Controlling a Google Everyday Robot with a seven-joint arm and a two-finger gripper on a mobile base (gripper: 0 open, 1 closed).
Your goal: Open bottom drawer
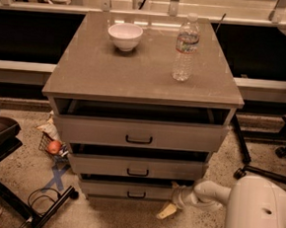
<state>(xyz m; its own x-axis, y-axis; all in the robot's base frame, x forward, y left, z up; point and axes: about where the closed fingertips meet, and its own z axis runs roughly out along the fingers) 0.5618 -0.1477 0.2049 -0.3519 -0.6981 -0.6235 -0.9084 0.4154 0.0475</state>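
The bottom drawer (127, 189) is the lowest of the grey-beige cabinet's three drawers, with a short flat front and a small dark bar handle (136, 194). It stands slightly out, a dark gap showing above its front. My gripper (169, 208) is low by the floor at the drawer front's right end, to the right of the handle, with one pale fingertip (165, 212) pointing down-left. The white arm reaches in from the lower right.
The middle drawer (138, 166) and top drawer (139, 133) also stand partly out. A white bowl (125, 36) and a water bottle (186, 48) stand on the cabinet top. A basket with a red ball (54, 147), cables and a chair base lie on the floor at left; another chair base is at right.
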